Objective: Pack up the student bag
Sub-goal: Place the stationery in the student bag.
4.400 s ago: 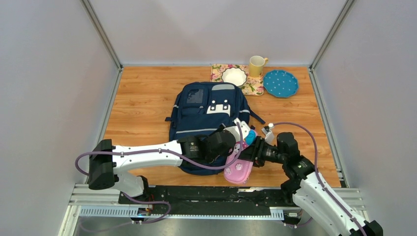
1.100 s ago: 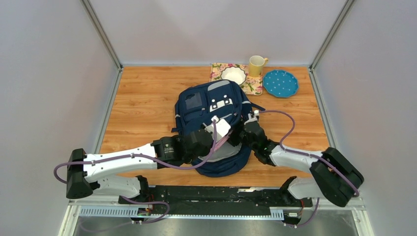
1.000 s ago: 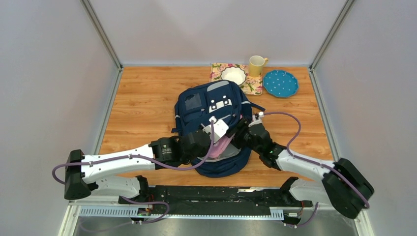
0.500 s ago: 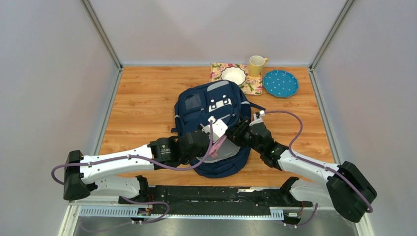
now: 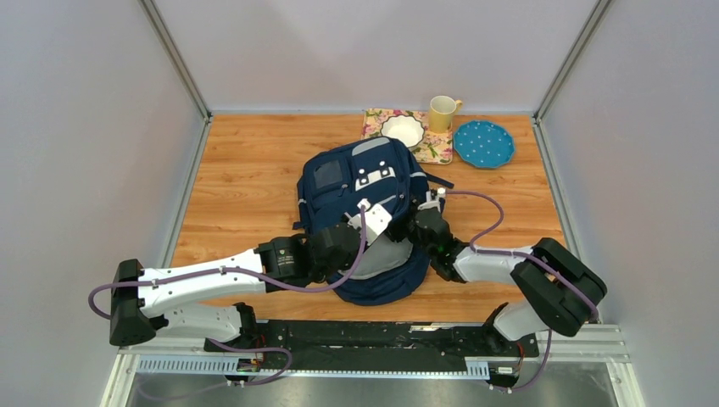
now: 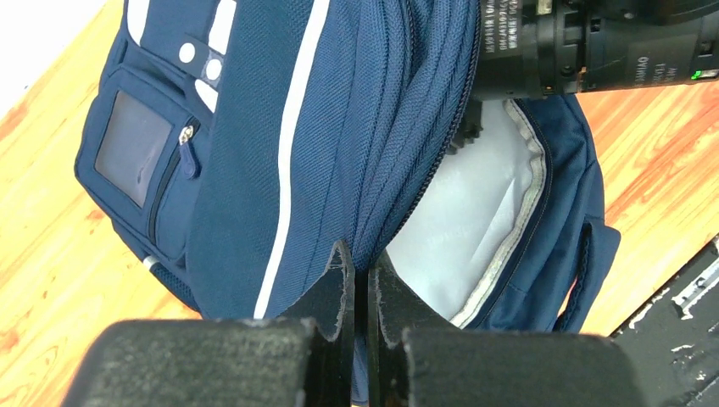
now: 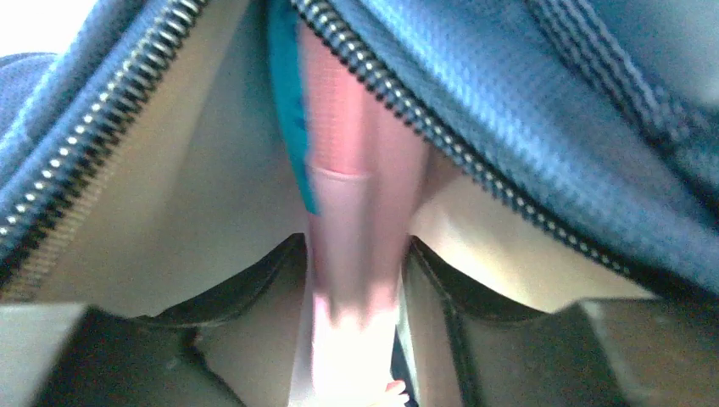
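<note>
The navy student bag [image 5: 343,182] lies on the wooden table with its main compartment held open. My left gripper [image 5: 376,222] is shut on the zipper edge of the top flap [image 6: 398,170], lifting it off the light grey lining [image 6: 475,212]. My right gripper [image 5: 409,229] reaches into the opening from the right; its wrist [image 6: 593,51] shows at the mouth in the left wrist view. Inside the bag, a pink pencil case [image 7: 356,203] sits between the right gripper's [image 7: 356,254] fingers, touching both. The zipper teeth [image 7: 407,110] run overhead. The top view hides the case.
At the back right stand a yellow mug [image 5: 443,112], a white bowl [image 5: 404,131] on a floral mat [image 5: 439,153], and a blue dotted plate [image 5: 483,143]. Grey walls close in the table on three sides.
The right gripper has pushed deeper into the bag with the pink case, which no longer shows from above. The bag has shifted slightly left. The left gripper still holds the flap.
</note>
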You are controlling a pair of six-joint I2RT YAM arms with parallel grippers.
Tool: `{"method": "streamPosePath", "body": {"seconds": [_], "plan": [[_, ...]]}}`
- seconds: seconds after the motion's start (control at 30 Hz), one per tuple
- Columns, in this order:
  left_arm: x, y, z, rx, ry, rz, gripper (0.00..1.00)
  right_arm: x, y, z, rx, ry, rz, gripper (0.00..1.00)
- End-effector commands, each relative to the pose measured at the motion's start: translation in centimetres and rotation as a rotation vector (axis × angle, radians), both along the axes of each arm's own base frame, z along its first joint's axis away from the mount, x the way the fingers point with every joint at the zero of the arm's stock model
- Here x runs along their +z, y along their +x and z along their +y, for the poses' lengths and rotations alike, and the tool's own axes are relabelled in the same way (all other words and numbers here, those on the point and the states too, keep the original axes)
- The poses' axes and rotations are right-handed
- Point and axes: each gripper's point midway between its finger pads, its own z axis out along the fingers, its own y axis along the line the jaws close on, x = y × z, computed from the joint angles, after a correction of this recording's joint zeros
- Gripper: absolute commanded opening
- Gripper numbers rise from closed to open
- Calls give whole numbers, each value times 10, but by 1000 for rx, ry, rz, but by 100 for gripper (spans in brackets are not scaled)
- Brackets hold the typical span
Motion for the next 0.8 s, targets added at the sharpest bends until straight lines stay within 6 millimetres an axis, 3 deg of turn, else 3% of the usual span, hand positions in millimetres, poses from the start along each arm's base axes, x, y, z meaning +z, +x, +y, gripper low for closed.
{"method": "streamPosePath", "body": {"seconds": [0.0,0.1,0.23,0.27,0.33,0.4,0.47,0.5,0.57,0.63,0.77], "plan": [[46,2,-16,18,-213,-20,0,-14,-22,-23,29,-165,13,56],[39,3,-11,26,-220,-14,0,-22,-56,-50,83,-318,27,65],[33,5,-8,31,-218,-8,0,-13,-85,-88,85,-406,-21,80],[33,4,-9,26,-220,-5,0,-22,-92,-94,91,-417,-13,85],[32,4,-11,23,-223,-2,0,-13,-98,-99,66,-338,-32,89],[34,6,-13,21,-237,-4,0,-10,-102,-95,81,-279,-46,81],[34,6,-14,17,-241,-2,0,-8,-107,-89,116,-259,-24,79],[33,6,-16,15,-238,2,0,-5,-108,-86,131,-259,-16,71],[31,4,-18,5,-241,10,0,-7,-112,-77,193,-279,-5,63],[31,4,-19,4,-242,12,0,2,-112,-64,244,-251,-35,53],[32,5,-19,10,-242,10,0,5,-105,-40,321,-249,-23,49]]}}
